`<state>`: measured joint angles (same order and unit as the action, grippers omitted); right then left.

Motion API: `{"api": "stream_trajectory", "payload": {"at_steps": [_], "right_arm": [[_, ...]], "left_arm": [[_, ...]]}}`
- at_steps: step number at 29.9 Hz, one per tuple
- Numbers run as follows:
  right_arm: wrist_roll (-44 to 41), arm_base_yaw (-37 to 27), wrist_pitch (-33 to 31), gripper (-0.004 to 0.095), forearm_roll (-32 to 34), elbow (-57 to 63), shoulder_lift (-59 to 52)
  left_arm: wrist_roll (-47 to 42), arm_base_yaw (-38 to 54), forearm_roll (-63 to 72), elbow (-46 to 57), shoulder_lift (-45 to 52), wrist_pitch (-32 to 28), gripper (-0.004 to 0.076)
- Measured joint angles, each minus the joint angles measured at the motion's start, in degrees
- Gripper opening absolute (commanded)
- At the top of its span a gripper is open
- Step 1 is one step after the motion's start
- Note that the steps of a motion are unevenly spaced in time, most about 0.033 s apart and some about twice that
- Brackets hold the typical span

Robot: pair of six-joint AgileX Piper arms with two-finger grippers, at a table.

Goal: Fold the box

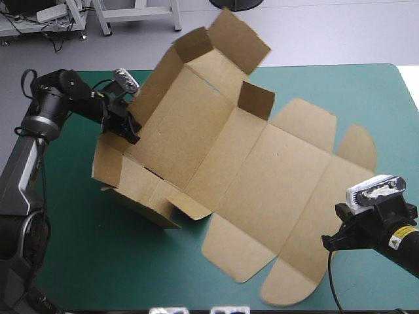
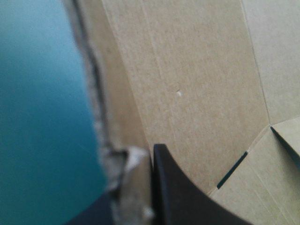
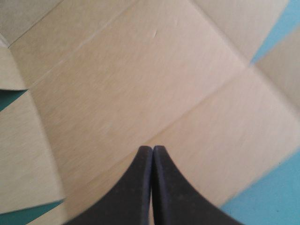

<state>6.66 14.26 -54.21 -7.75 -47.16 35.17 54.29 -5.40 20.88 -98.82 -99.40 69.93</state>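
The brown box lies mid-table, its walls raised toward ten o'clock. There the left gripper pinches a wall's edge, likely to hold it upright. At four o'clock the right gripper, fingers together and empty, sits over the flat lid, not touching it.

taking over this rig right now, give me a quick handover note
Left gripper: shut on the box, pinching the edge of its raised wall on the table's left side.
Right gripper: shut, holding nothing, over the flat lid near its right near edge; it is not touching.
Box: the left part has its walls up, and the rest lies flat on the teal-green cover.
Done: far and near walls raised, corner flaps standing.
Left: the walls look loose and untucked, so the tray is not yet formed and the lid flaps are unfolded.
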Motion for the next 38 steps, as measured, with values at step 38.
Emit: {"api": "stream_trajectory", "payload": {"at_steps": [38], "right_arm": [[-5.51,0.0,7.72,-0.0018,18.68,-15.4,11.93]], "left_arm": [[-4.87,-36.16,-39.1,3.13,10.06,-11.39,-0.001]]}}
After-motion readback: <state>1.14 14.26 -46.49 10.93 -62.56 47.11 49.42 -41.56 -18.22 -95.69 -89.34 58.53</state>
